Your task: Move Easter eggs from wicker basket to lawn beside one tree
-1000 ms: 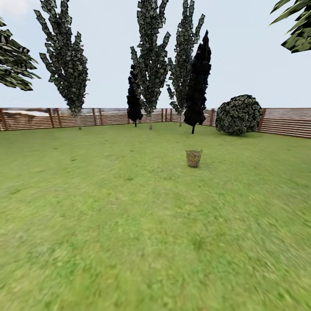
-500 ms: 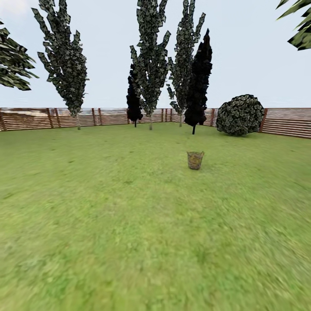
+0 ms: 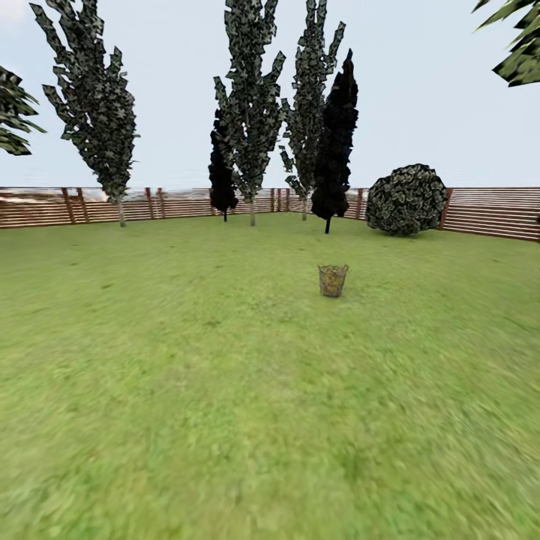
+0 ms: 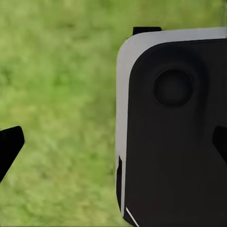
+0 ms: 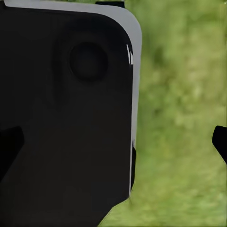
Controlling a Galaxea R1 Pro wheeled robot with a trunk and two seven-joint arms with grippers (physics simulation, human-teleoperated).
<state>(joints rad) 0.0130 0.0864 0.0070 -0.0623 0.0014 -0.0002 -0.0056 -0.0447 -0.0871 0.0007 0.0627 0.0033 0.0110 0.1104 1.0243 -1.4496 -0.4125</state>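
The wicker basket (image 3: 332,280) stands upright on the lawn (image 3: 225,390), some way ahead and a little right of centre in the head view. Yellowish patches show through its weave, but the Easter eggs are too small to make out singly. In the left wrist view my left gripper (image 4: 113,146) is open, with one dark fingertip (image 4: 9,146) at each side of the picture and grass beneath. The right wrist view has my right gripper (image 5: 113,144) open the same way, its fingertips (image 5: 220,142) wide apart. Both hang beside my own dark body panel (image 4: 175,132), holding nothing.
Several dark narrow cypress-like trees (image 3: 251,112) and a round bush (image 3: 406,200) stand at the far end before a brown slatted fence (image 3: 487,211). Flat green leaves hang in at the upper right corner (image 3: 519,49) and the left edge (image 3: 11,112). Open grass lies between me and the basket.
The whole head view has shifted: trees and fence slid left, and the basket sits slightly lower and nearer. The camera has moved; nothing on the lawn has.
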